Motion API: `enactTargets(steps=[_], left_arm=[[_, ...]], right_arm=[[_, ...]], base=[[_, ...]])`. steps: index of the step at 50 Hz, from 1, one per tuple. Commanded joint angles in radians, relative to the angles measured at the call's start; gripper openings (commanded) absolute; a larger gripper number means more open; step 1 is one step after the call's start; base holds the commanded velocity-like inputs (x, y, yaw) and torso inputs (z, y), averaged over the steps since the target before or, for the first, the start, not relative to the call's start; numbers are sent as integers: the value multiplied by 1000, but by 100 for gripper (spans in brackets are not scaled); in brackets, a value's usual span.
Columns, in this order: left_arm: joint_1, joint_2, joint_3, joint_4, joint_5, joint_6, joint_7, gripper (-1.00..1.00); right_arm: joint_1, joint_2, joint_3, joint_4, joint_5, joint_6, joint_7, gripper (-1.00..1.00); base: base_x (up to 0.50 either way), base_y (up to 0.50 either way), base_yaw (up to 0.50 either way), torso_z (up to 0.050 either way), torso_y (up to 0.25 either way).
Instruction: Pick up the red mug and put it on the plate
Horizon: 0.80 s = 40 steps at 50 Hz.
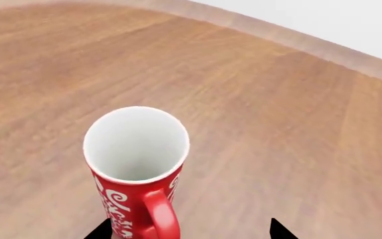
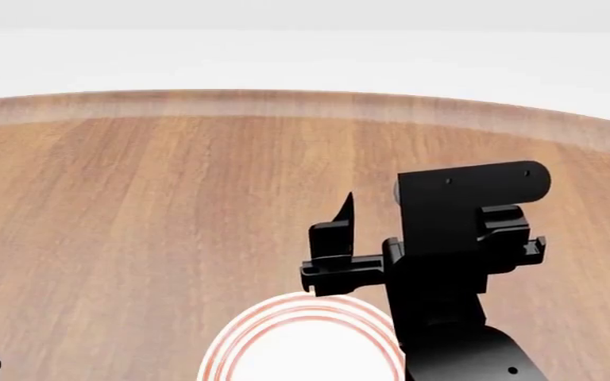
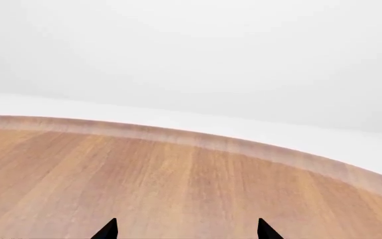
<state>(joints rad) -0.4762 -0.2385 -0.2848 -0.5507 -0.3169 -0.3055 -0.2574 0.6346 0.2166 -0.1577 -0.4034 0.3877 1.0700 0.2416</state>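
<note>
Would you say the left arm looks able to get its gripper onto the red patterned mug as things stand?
Probably yes. In the left wrist view the red patterned mug stands upright on the wooden table, right ahead of the open left gripper, handle facing it, nothing between.

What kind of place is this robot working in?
Probably a bare simulated tabletop scene: a round wooden table against blank white surroundings, with only a red mug and a red-ringed plate on it.
</note>
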Motion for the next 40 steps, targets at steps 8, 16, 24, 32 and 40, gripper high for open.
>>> enactTargets(steps=[8, 16, 24, 32, 40], left_arm=[[-109, -20, 0, -271, 24, 118, 19, 100], [-158, -31, -1, -408, 31, 184, 42, 100], [-204, -42, -2, -533, 37, 240, 57, 100], [-274, -54, 5, -713, 52, 316, 89, 100], [-293, -57, -7, -755, 69, 321, 97, 100]], right_arm=[[-4, 3, -7, 18, 6, -17, 1, 100], [-6, 5, -10, 17, 9, -19, 4, 100], [-6, 5, -14, 22, 12, -21, 7, 100], [-7, 7, -13, 25, 16, -25, 9, 100], [-11, 7, -17, 30, 18, -32, 11, 100]], base=[[0, 0, 0, 0, 0], [0, 0, 0, 0, 0], [0, 0, 0, 0, 0], [0, 0, 0, 0, 0], [0, 0, 0, 0, 0]])
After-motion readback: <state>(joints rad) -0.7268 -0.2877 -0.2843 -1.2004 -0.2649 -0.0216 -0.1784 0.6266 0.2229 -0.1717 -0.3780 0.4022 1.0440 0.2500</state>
